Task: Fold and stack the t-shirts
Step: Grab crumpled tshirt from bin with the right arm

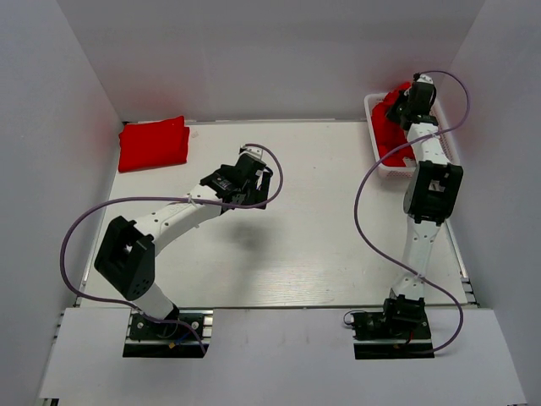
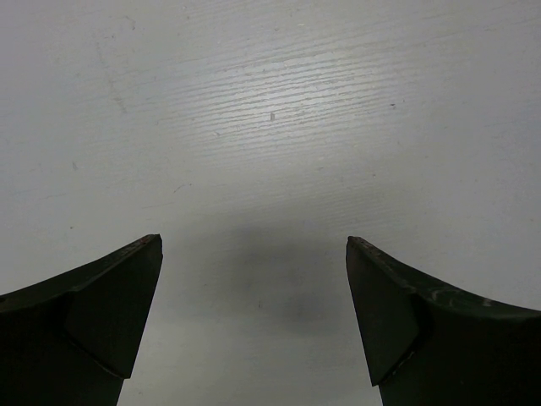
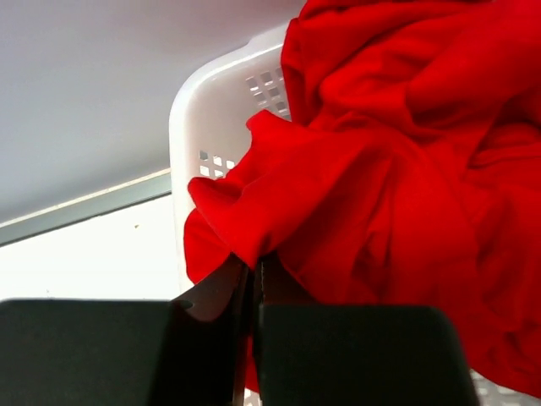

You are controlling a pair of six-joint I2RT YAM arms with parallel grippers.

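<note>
**White table, red at two corners**

The table [image 1: 296,254] is pale and grained, boxed in by plain white walls [image 1: 254,51] on three sides. At its far left corner a folded t-shirt [image 1: 154,144] lies flat and square; I cannot tell whether more than one is stacked there. At the far right corner stands a white lattice basket [image 1: 370,108], and the heap of t-shirts [image 1: 390,128] in it is crumpled and stays inside the near rim.

The right arm reaches straight out to that basket. From the wrist view, the right gripper [image 3: 255,269] has its jaws pressed together, with only a thin slit between them. The tips sit right at the lowest fold of the heap of t-shirts [image 3: 397,178], where it droops inside the basket [image 3: 221,114]. A sliver of red shows between the fingers [image 3: 355,355], so it appears to be pinching that fold.

The left gripper [image 1: 250,173] hangs over the bare middle of the table, well apart from both lots of red cloth. Its jaws are spread wide [image 2: 254,245], with only wood grain and its own shadow between them.
</note>
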